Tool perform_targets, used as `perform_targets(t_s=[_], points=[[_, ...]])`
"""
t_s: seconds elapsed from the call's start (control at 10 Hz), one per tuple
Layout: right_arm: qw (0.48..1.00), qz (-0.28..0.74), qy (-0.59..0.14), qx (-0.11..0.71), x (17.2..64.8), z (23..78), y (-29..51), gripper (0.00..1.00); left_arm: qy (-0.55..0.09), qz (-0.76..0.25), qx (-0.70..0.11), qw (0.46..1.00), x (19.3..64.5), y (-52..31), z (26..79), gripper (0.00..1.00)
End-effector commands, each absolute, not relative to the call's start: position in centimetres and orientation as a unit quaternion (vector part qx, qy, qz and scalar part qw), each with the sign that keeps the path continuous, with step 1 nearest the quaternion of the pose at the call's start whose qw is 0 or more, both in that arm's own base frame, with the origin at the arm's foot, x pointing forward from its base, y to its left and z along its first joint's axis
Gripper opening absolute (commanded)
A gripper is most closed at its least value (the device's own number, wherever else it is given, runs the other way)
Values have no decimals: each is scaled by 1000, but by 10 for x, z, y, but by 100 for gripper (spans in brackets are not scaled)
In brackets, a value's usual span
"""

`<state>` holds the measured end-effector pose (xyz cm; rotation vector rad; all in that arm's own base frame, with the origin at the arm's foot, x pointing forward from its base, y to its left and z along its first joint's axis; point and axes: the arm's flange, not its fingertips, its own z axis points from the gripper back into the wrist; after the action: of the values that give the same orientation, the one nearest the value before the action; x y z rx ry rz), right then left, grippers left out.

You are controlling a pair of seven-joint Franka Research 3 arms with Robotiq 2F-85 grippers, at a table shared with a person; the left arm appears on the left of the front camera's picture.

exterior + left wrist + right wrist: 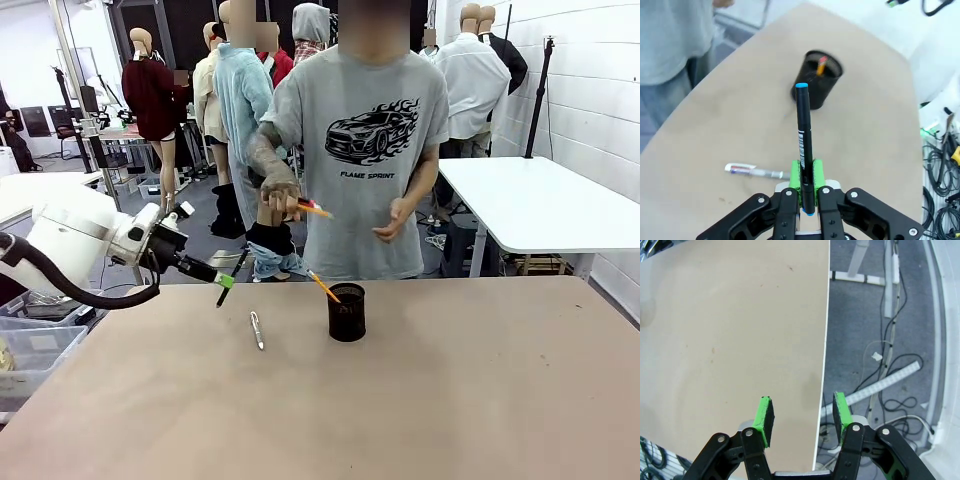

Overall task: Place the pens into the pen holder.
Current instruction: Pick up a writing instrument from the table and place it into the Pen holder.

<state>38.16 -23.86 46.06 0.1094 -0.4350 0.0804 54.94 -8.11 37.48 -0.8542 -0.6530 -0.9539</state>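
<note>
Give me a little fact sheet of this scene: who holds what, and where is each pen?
Left pincer: shut on a slim dark pen with a teal tip, held above the table
Right pincer: open, holding nothing, over the table's edge
Black metal-mesh pen holder: upright on the tan table
Orange pen: leaning inside the holder
Silver-white pen: lying on the table, left of the holder
Person's hand: holding a second orange pen
</note>
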Motion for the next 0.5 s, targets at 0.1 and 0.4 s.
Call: perform_targets(t_s=[0.1, 0.4], points=[[974, 40, -217, 46, 383, 460, -239, 60, -342, -450, -436, 700, 519, -32, 411, 0], [974, 40, -217, 46, 383, 460, -239, 60, -475, -398, -404, 673, 464, 92, 469, 0]])
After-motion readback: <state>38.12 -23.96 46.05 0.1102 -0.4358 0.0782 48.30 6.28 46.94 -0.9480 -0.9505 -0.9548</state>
